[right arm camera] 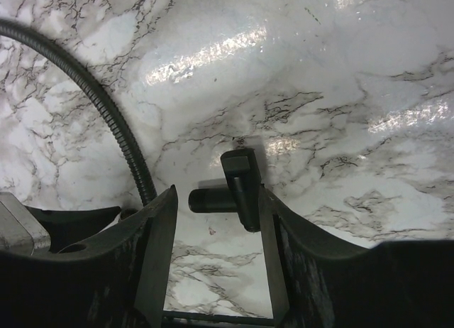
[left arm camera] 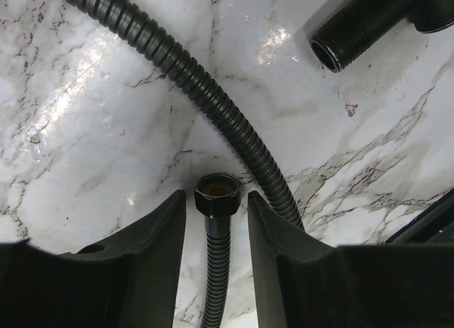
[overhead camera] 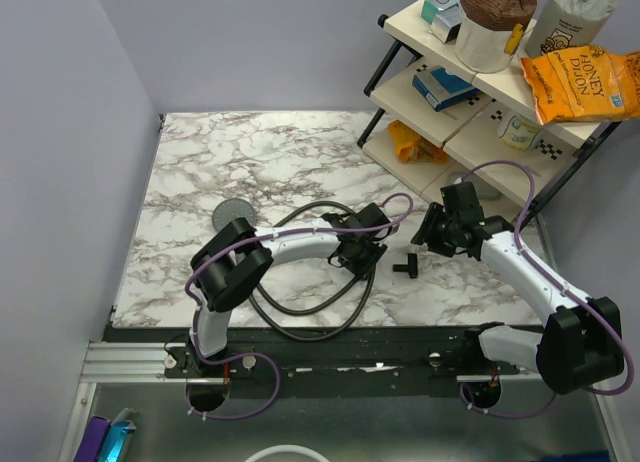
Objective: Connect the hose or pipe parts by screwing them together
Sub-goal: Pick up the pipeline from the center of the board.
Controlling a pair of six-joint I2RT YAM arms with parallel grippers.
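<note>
1. So far nothing is joined: the hose (left arm camera: 213, 104) is lying looped on the desk (overhead camera: 200, 162), its end nut (left arm camera: 218, 194) loose with no thread engaged.
2. Left fingers (left arm camera: 159, 257) are spread either side of the nut; thin gaps are seen, no pinch yet.
3. Right fingers (right arm camera: 152, 257) are spread above a small black T-fitting (right arm camera: 240, 189); nothing is pinched.
4. Shower head (overhead camera: 232, 214) is lying at desk left, well apart from the nut; its handle is hidden under the left arm (overhead camera: 290, 244).
5. Left, as judged: grasping, aligning, screwing.
6. Counted: one hose, one nut, one shower head, one T-fitting.
</note>
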